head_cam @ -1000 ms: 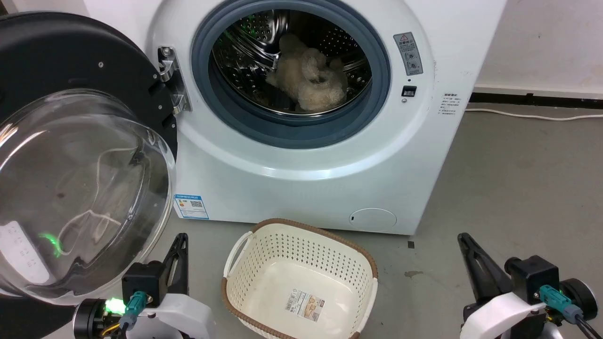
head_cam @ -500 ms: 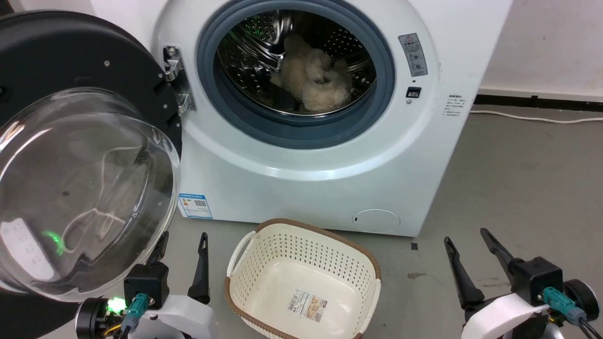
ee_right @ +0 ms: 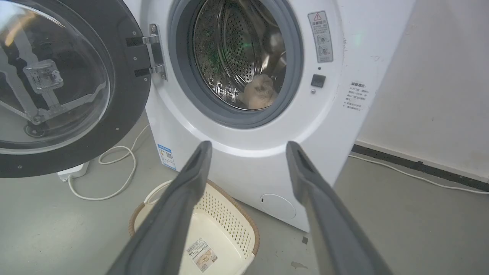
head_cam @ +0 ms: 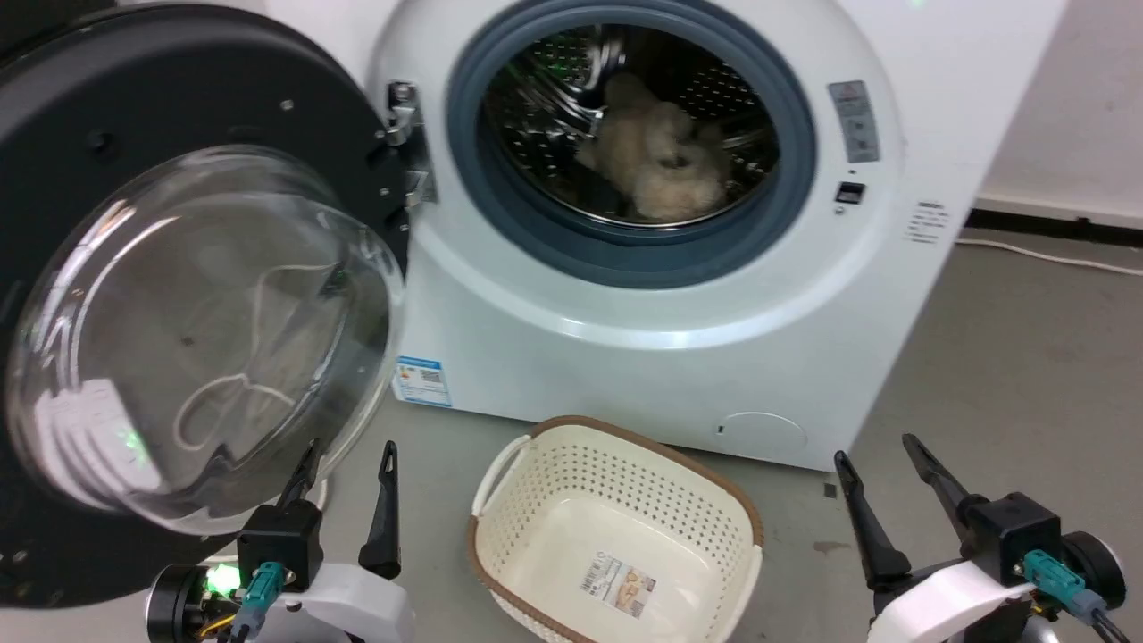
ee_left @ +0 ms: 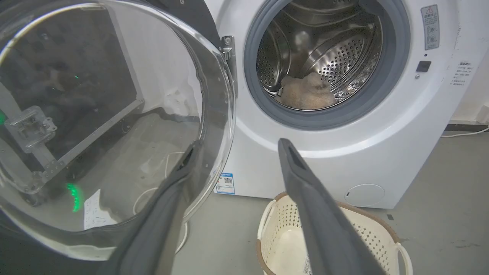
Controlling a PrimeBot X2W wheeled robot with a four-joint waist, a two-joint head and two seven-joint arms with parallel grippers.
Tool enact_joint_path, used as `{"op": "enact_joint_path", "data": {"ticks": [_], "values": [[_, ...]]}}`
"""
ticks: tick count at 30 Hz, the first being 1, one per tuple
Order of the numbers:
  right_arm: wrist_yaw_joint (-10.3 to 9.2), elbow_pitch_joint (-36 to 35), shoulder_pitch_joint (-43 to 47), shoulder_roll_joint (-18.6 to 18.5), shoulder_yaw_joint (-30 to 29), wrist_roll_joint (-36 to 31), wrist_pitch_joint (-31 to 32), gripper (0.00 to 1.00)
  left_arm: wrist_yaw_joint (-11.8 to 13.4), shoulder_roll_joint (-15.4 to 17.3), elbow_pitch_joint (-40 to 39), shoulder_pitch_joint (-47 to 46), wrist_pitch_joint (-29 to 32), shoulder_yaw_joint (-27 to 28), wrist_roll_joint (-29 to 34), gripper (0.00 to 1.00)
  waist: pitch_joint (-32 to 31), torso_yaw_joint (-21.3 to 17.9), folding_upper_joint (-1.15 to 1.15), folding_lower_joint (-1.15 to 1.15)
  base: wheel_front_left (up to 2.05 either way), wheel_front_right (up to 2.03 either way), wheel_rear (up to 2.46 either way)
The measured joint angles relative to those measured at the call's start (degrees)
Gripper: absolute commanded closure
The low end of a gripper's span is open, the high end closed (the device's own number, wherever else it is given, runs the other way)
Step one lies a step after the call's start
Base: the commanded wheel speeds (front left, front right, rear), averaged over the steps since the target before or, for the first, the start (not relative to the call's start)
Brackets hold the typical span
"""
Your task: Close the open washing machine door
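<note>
The washing machine door [head_cam: 196,330] stands swung wide open on its hinge [head_cam: 406,134], hanging just ahead of and above the left claw [head_cam: 350,451]. The lower edge of its glass bowl overlaps that claw's outer finger; whether they touch I cannot tell. The left claw is spread wide and holds nothing. The right claw [head_cam: 874,448], well off to the other side, is likewise spread wide with nothing in it. Between the two claws, on the floor [head_cam: 1000,357], sits a cream basket [head_cam: 571,500], just in front of the white washing machine [head_cam: 679,357]. Beyond both claws the drum [head_cam: 554,116] gapes, with a fluffy beige bundle [head_cam: 656,170] inside.
</note>
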Motion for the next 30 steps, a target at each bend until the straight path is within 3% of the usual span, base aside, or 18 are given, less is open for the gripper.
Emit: {"op": "enact_joint_path", "data": {"ticks": [30], "values": [[0.00, 5.77, -3.20, -1.64, 8.31, 3.08, -3.55, 0.00, 1.09, 0.08, -2.31, 2.68, -3.60, 1.09, -0.58, 0.00, 0.69, 8.37, 0.00, 0.00, 0.00, 0.00, 0.00]]}}
